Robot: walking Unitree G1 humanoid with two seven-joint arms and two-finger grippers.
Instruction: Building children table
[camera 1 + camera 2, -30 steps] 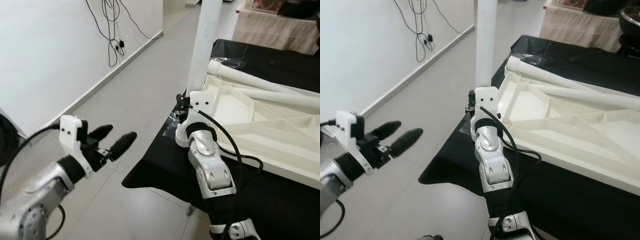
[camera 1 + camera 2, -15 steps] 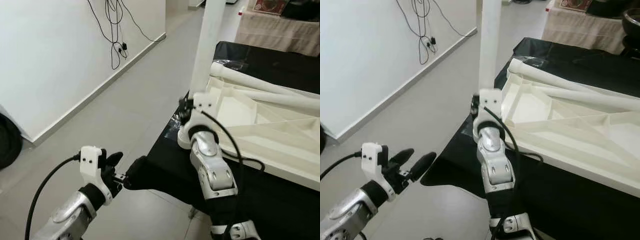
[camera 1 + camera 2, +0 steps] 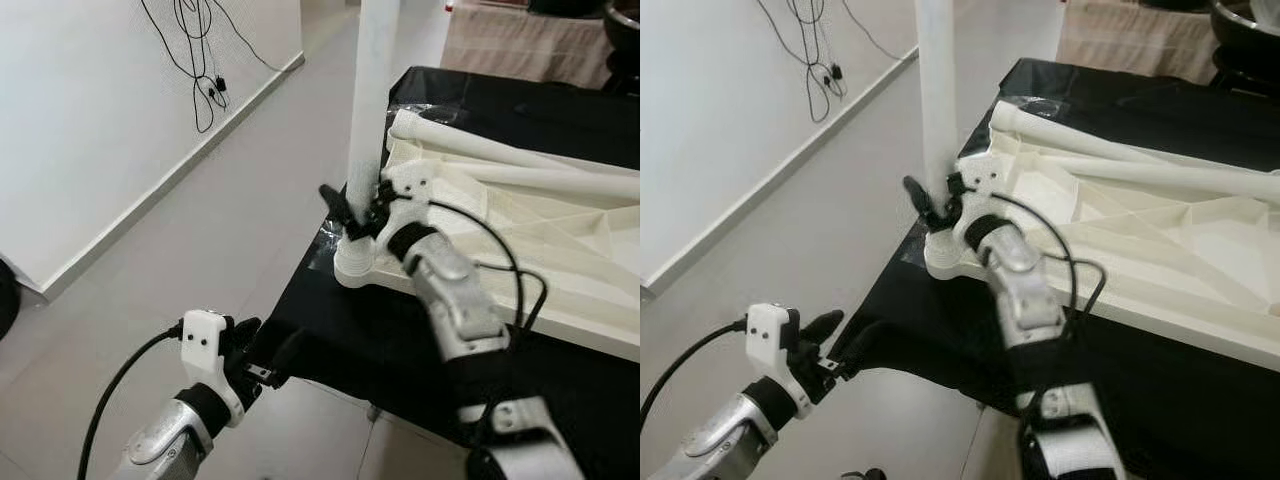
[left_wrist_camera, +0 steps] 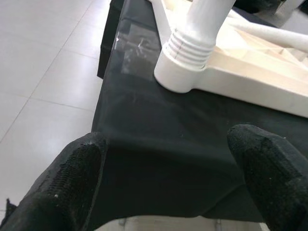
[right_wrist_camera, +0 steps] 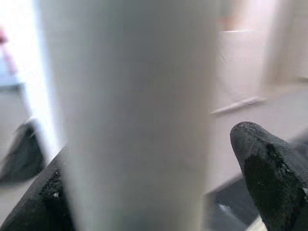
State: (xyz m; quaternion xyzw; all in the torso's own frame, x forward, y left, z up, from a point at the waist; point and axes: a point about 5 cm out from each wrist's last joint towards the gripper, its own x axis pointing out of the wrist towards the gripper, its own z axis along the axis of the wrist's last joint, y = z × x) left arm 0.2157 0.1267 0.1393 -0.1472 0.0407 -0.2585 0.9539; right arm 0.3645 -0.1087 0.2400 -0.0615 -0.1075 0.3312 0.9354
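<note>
Two arms, one leg upright in corner socket

Left gripper (image 3: 265,362) sits low at 7 o'clock in the head view, fingers spread wide and empty, tips at the hanging edge of the black cloth (image 3: 330,340). A second ago it was raised higher out over the floor, so it has dropped and closed in on the table corner. Its wrist view looks along the cloth at the leg's threaded base.

Right gripper (image 3: 352,212) at centre now straddles the upright white leg (image 3: 372,90), one finger visible each side in the wrist view. Whether it is clamped or only loosely around, cannot tell. The wrist has rolled since 1.0 s ago, which reads as a screwing turn on the leg.

Upturned tabletop (image 3: 560,240) lies at 2 o'clock on the cloth, with loose legs (image 3: 500,155) resting across it.

Judgement: leg being tightened, others still to fit. Socket sits right at the table corner; open floor (image 3: 200,230) from 9 to 11 o'clock gives swing room, wall (image 3: 90,110) well apart.
</note>
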